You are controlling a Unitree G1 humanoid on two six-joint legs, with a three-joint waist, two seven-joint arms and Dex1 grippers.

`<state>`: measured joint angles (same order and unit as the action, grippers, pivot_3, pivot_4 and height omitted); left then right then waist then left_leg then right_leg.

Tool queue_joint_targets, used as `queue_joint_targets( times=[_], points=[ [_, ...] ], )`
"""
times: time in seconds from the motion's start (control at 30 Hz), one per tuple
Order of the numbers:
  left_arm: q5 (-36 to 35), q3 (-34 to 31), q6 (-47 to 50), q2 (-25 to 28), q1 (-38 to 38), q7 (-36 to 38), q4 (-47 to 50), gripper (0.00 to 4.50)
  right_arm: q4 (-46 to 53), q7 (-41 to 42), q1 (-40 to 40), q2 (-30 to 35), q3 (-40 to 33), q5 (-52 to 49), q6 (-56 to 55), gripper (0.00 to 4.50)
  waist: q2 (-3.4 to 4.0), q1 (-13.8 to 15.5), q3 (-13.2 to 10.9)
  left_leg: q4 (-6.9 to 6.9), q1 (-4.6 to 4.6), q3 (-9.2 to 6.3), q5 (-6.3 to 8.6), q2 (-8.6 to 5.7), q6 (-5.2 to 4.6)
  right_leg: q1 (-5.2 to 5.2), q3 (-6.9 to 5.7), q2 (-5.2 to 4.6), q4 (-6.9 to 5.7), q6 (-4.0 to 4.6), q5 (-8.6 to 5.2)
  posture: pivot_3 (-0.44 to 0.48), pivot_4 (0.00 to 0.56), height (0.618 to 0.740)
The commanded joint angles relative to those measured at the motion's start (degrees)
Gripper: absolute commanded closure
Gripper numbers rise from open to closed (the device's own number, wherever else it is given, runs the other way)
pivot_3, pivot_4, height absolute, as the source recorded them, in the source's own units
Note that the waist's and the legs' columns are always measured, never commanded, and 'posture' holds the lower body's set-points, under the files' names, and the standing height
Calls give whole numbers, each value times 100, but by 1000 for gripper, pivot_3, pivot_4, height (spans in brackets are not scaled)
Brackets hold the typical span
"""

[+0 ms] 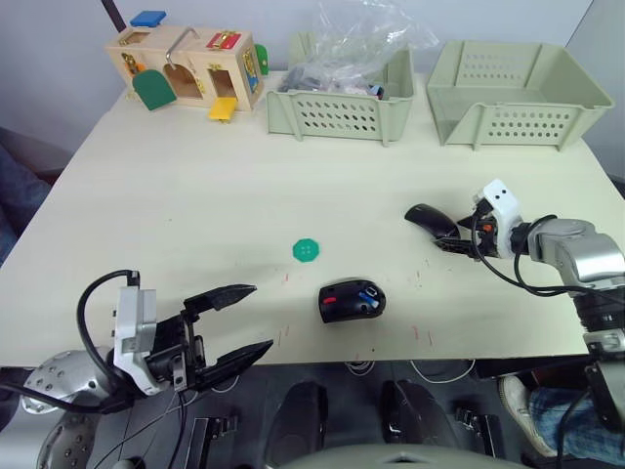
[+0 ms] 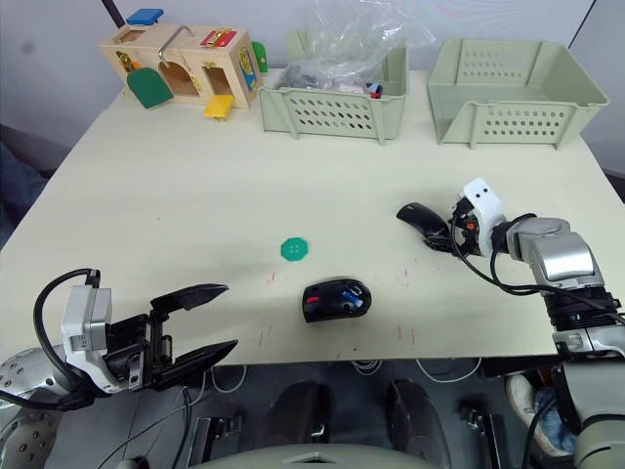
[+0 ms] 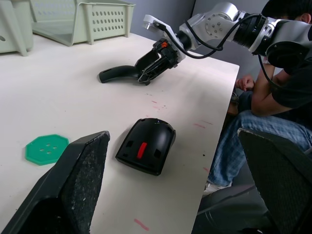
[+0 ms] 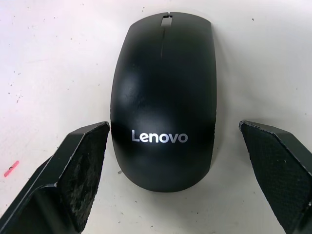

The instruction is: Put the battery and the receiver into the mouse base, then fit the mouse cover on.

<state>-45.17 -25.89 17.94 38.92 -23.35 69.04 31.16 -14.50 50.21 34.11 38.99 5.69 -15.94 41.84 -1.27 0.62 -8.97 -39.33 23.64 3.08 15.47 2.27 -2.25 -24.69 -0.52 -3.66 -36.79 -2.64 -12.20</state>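
Cream tabletop (image 1: pixel 195 215), pale wall behind. Mouse base (image 1: pixel 352 300) lies near the front edge, the blue battery (image 1: pixel 369 292) seated in its compartment; left wrist view adds its red scroll wheel (image 3: pixel 142 150). Green octagonal disc (image 1: pixel 308 251) sits just beyond it. Mouse cover (image 1: pixel 431 219) lies to the right, resting on the table; right wrist view reads "Lenovo" on its shell. Right gripper (image 4: pixel 180 180) has fingers spread wide either side of the cover's near end, not touching. Left gripper (image 1: pixel 239 322) hangs at the front edge, fingers wide, empty. Left green basket (image 1: pixel 337 112) holds a clear plastic bag (image 1: pixel 366 34) and dark items; right basket (image 1: pixel 518 93) shows no contents. Wooden latch box (image 1: pixel 186 66) stands at back left.
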Motion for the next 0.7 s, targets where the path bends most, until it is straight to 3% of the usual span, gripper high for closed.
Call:
queue_joint_targets(
  times=[0.03,0.7],
  points=[
    [-19,-26,-151,-1,-63,65,8,24,135,21,12,27,-150,9,-111,0,0,-1,0,0,0,0,0,0,0,0,0,0,0,0,0,0,150,740],
    [66,50,-360,-16,-104,163,-177,24,296,34,-17,54,-145,-6,-63,0,1,-1,0,0,0,0,0,0,0,0,0,0,0,1,0,0,150,740]
  ],
)
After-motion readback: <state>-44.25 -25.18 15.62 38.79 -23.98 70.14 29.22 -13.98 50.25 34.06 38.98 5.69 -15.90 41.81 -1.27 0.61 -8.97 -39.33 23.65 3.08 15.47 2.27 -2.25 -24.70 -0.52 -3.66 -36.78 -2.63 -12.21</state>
